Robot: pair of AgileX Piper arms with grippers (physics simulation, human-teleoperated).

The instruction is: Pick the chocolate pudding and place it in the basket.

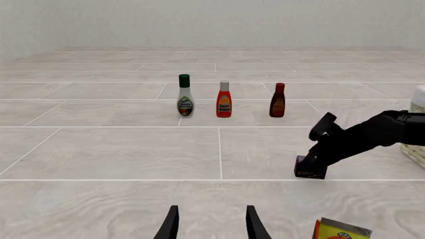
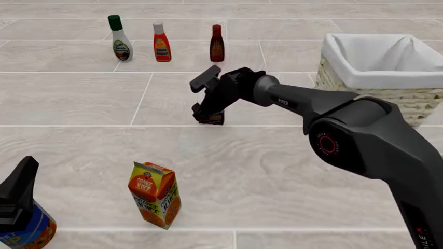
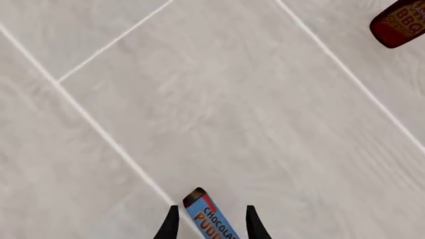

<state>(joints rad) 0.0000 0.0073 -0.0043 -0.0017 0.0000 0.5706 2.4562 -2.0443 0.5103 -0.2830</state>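
Observation:
The chocolate pudding (image 2: 215,119), a small dark brown box, stands on the tiled table in the middle of the front view. My right gripper (image 2: 205,111) reaches down over it, open, with a finger on each side of the box. In the right wrist view the box's blue and red top (image 3: 207,215) shows between the fingers of the right gripper (image 3: 211,225). The left wrist view shows the box (image 1: 310,170) under the right arm. The wicker basket (image 2: 408,104) with white lining stands at the far right. My left gripper (image 2: 26,168) is open and empty at the near left.
An orange juice carton (image 2: 155,196) stands near the front, left of centre. Three bottles stand in a row at the back: white dressing (image 2: 120,39), orange sauce (image 2: 162,43) and dark brown sauce (image 2: 217,44). A blue and orange object (image 2: 31,232) sits under the left gripper.

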